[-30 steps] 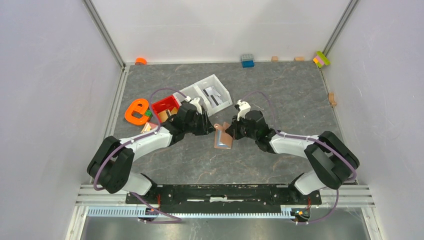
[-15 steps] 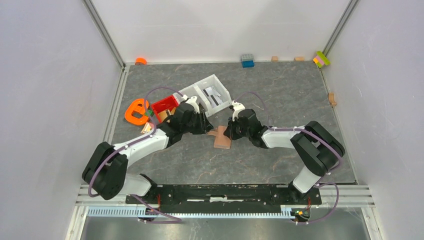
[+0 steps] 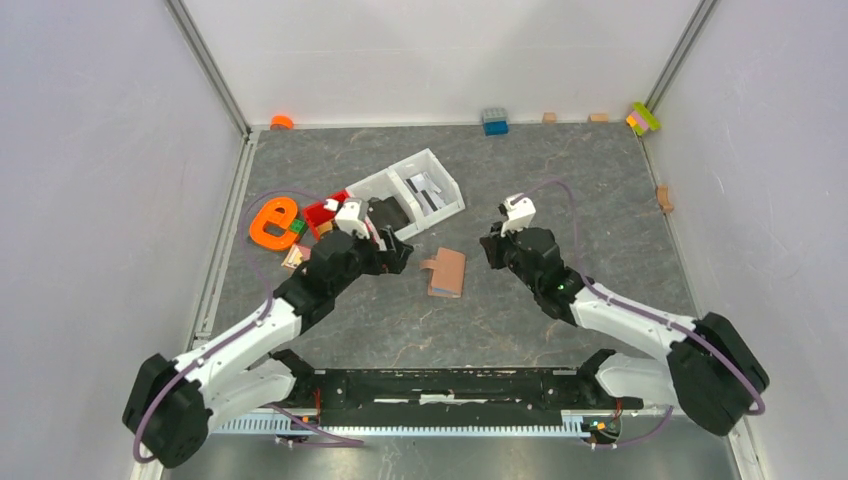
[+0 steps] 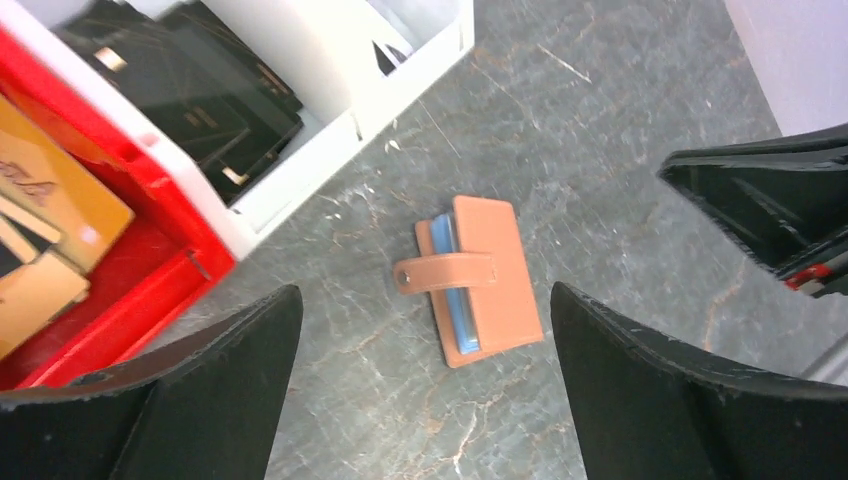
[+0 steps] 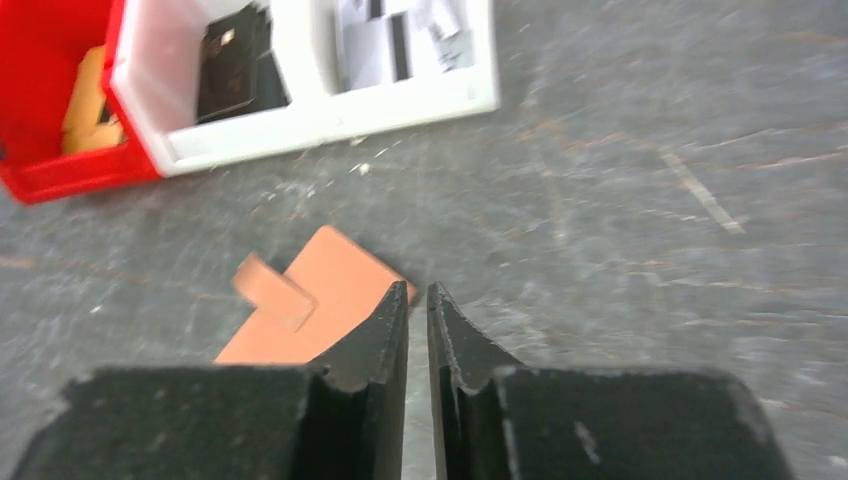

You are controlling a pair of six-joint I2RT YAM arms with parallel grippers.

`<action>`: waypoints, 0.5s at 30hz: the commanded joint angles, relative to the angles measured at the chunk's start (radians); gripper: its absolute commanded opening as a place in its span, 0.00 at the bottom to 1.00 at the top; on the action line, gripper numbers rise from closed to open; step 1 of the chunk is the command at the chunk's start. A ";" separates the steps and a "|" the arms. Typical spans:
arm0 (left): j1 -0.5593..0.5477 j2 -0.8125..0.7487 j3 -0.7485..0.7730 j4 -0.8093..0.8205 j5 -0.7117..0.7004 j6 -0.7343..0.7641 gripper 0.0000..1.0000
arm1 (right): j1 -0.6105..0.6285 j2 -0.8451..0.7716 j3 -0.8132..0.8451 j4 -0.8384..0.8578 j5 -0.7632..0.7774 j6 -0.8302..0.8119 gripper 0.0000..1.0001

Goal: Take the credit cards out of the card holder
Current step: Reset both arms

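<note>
Pulled back from card holder [image 4: 497, 300], blue card [image 4: 462, 315] inside: L gripper [image 3: 398, 255] spread, R gripper [image 5: 418, 300] near-closed.

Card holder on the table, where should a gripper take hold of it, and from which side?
Probably across its two long edges, from straight above. The card holder lies flat on the table, strap across it, so only its edges offer a pinch. Grip beside the strap, gently: a blue card shows along the tab-side edge.
</note>
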 commanded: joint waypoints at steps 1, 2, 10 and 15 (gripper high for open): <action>-0.004 -0.095 -0.057 0.082 -0.154 0.099 1.00 | 0.003 -0.107 -0.068 0.089 0.223 -0.161 0.20; -0.003 -0.116 -0.075 0.100 -0.177 0.120 1.00 | 0.003 -0.133 -0.098 0.128 0.252 -0.195 0.25; -0.003 -0.256 -0.287 0.379 -0.339 0.357 1.00 | -0.002 -0.218 -0.345 0.473 0.463 -0.399 0.78; -0.004 -0.203 -0.312 0.439 -0.486 0.493 1.00 | -0.042 -0.259 -0.373 0.471 0.524 -0.485 0.81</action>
